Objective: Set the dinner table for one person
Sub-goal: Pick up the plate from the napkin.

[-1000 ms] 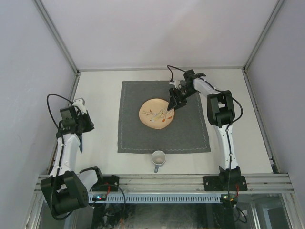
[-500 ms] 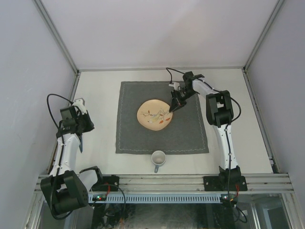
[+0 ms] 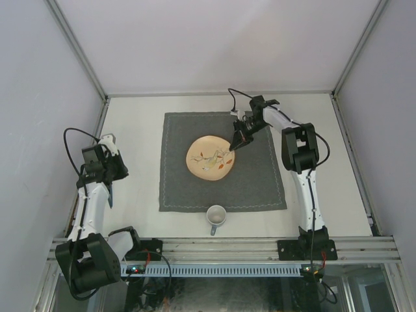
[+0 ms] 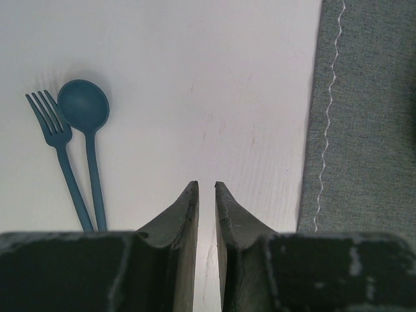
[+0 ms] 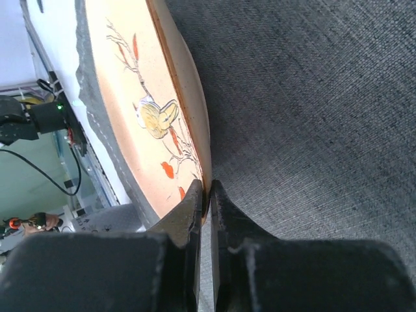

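Observation:
A round peach plate [image 3: 211, 158] with a bird and branch painted on it lies on the square dark grey cloth [image 3: 253, 182] in the middle of the dinner table [image 3: 136, 130]. My right gripper [image 3: 231, 147] is at the plate's right edge. In the right wrist view this gripper [image 5: 208, 188] is shut on the plate [image 5: 140, 110] rim, one finger over it and one under. My left gripper [image 4: 203, 185] hangs over bare table [image 4: 195, 78] left of the cloth, open by a narrow gap with nothing between the fingers. A blue fork [image 4: 55, 140] and a blue spoon [image 4: 83, 104] lie side by side to its left.
A grey mug [image 3: 216, 215] stands upright near the table's front edge, just below the cloth, its handle pointing toward the arm bases. Metal rails run along the table's edges. The cloth's stitched hem [image 4: 325, 130] shows at the right of the left wrist view.
The right gripper has shut on the plate's rim, and the plate has shifted slightly to the left. The left arm has not moved.

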Robot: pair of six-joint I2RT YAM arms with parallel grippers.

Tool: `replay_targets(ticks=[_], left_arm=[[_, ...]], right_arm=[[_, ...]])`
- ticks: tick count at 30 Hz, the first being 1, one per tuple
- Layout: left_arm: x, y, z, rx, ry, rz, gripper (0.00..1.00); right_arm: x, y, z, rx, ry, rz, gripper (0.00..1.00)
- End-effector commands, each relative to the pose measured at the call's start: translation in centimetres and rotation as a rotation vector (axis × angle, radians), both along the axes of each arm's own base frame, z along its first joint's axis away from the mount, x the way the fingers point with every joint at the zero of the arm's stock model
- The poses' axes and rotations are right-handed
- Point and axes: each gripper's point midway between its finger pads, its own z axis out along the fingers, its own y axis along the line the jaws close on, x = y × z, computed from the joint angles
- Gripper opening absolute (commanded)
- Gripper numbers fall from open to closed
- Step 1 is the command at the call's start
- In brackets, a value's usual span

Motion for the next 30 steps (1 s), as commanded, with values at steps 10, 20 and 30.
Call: replay_targets(ticks=[10, 20, 30], left_arm=[[1.5, 0.6, 3.0, 0.018, -0.079, -0.002, 0.20], [1.0, 0.9, 3.0, 0.045, -0.070, 0.008, 0.20], [1.0, 0.9, 2.5, 0.038, -0.058, 0.009, 0.20]], right_arm=[[2.1, -1.0, 12.0, 0.190, -0.111, -0.403, 0.00], [0.2, 2.0, 14.4, 0.157, -0.106, -0.530, 0.00], [-1.7, 3.0, 18.1, 0.114, -0.195, -0.654, 0.00]])
